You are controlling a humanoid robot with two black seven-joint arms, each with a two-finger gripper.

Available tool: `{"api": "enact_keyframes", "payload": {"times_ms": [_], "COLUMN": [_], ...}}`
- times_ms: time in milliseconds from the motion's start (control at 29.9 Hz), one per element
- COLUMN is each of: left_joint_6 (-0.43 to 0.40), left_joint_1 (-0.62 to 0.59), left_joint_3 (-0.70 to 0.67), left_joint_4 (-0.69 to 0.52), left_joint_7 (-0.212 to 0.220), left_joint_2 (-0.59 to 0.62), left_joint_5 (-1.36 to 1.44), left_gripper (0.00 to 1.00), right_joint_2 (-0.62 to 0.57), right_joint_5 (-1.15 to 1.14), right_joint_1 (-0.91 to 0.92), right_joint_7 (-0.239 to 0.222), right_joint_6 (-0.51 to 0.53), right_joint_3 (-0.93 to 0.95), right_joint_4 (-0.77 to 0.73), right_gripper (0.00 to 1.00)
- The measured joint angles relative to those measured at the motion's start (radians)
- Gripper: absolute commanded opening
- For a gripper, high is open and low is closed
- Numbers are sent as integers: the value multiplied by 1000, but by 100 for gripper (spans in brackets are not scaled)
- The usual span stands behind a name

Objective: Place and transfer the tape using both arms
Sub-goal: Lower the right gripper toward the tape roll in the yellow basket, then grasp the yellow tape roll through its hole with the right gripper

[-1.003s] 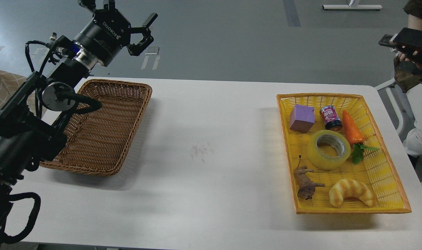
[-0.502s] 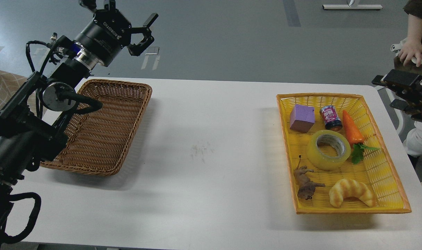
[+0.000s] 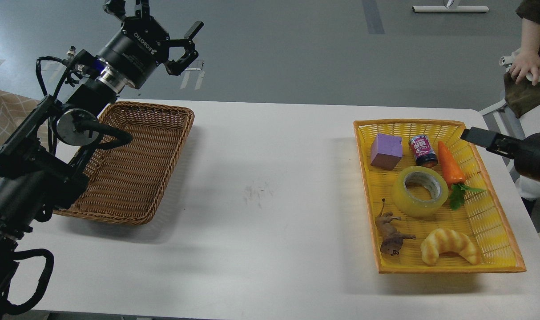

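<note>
A white table (image 3: 270, 186) fills the view, with a brown wicker basket (image 3: 163, 146) at its left end and a yellow basket (image 3: 497, 213) at its right. The left arm (image 3: 34, 173) rises over the wicker basket, its left gripper (image 3: 156, 20) held high beyond the table's far edge, fingers spread wide and holding nothing. At the right edge the right gripper (image 3: 483, 138) pokes in above the yellow basket's far right corner — only one dark finger shows, so I cannot tell how far it is open. The tape (image 3: 420, 191) lies flat mid-basket, just beside a carrot (image 3: 450, 165), near a purple block (image 3: 386, 151), a small can (image 3: 423, 150), a croissant toy (image 3: 450, 246) and an animal figure (image 3: 390, 235).
</note>
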Motion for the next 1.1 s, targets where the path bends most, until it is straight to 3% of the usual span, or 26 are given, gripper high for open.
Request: {"api": "enact_keyframes", "payload": {"times_ms": [502, 903, 1103], "left_joint_6": [0, 0, 0], "left_joint_1": [2, 2, 2], "left_joint_3": [-1, -1, -1], "left_joint_4": [0, 0, 1], "left_joint_7": [-1, -2, -2], "left_joint_2": [2, -2, -3], "left_joint_5": [-2, -2, -2], "left_gripper": [98, 98, 98], "right_joint_2": [125, 177, 196], "right_joint_5": [-327, -382, -383], "right_joint_1": [27, 8, 2], "right_joint_7": [-1, -3, -3], "right_joint_6": [-1, 0, 0], "right_joint_3": [-132, -151, -153], "right_joint_4": [-31, -105, -127], "right_gripper": [95, 92, 74]}}
